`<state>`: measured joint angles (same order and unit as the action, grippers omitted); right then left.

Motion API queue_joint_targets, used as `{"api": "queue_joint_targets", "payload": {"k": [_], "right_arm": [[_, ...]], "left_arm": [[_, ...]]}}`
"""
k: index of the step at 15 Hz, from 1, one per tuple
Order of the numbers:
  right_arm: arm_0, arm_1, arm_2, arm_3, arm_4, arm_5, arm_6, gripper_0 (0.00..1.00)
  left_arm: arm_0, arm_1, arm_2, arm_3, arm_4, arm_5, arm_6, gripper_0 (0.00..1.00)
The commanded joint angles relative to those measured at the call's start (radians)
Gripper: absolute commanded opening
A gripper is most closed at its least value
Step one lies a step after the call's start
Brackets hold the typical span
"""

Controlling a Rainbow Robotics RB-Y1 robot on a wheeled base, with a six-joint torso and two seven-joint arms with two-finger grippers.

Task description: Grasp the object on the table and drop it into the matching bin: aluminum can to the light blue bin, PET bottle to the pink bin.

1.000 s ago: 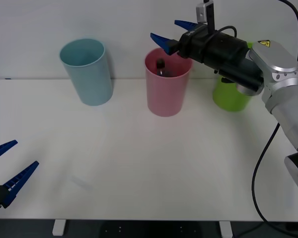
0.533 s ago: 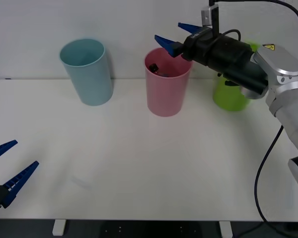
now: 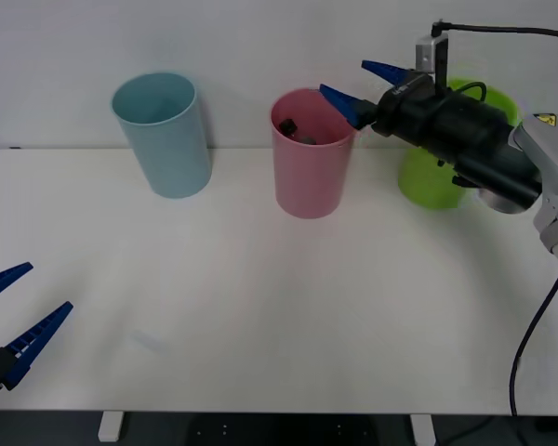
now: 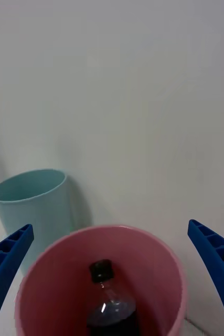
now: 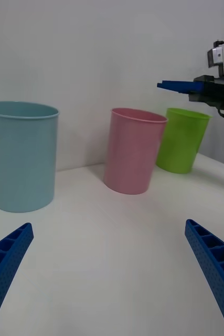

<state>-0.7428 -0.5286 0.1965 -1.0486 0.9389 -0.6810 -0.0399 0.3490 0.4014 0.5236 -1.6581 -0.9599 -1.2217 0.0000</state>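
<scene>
Pink plastic, front view: the pink bin (image 3: 312, 153) stands on the table (image 3: 260, 307) between the light blue bin (image 3: 164, 133) and a lime green bin (image 3: 437, 172). The PET bottle (image 3: 288, 124) lies inside the pink one, only its black cap end visible over the rim. The right gripper (image 3: 361, 84) hangs above that rim, toward the green bin, fingers spread wide and empty. The left gripper (image 3: 17, 316) is parked low at the table's near edge, likewise spread and empty.

Right wrist view: the PET bottle (image 4: 107, 302) leans within the pink bin (image 4: 159, 262), cap uppermost, dark contents below. Judged light, rigid and smooth (so somewhat slippery); the body below the cap would be the sound place to grip, were it ever retrieved. No label or writing is legible.

Left wrist view: three bins in a row, the right gripper (image 5: 176, 85) above them. No brand marks readable; the delivery appears complete.
</scene>
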Motion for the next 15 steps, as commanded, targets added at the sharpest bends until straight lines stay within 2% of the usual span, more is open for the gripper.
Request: {"api": "queue_joint_targets", "payload": {"k": [1, 8, 11, 15], "right_arm": [[0.135, -0.044, -0.037, -0.145, -0.002, 0.0, -0.002, 1.0], [0.438, -0.097, -0.146, -0.412, -0.002, -0.002, 0.032, 1.0], [0.579, -0.128, -0.187, -0.501, -0.011, -0.012, 0.146, 1.0], [0.741, -0.136, -0.256, -0.588, -0.019, -0.051, 0.207, 1.0]], "left_arm": [[0.0, 0.0, 0.0, 0.0, 0.0, 0.0, 0.0, 1.0], [0.0, 0.0, 0.0, 0.0, 0.0, 0.0, 0.0, 1.0], [0.0, 0.0, 0.0, 0.0, 0.0, 0.0, 0.0, 1.0], [0.0, 0.0, 0.0, 0.0, 0.0, 0.0, 0.0, 1.0]]}}
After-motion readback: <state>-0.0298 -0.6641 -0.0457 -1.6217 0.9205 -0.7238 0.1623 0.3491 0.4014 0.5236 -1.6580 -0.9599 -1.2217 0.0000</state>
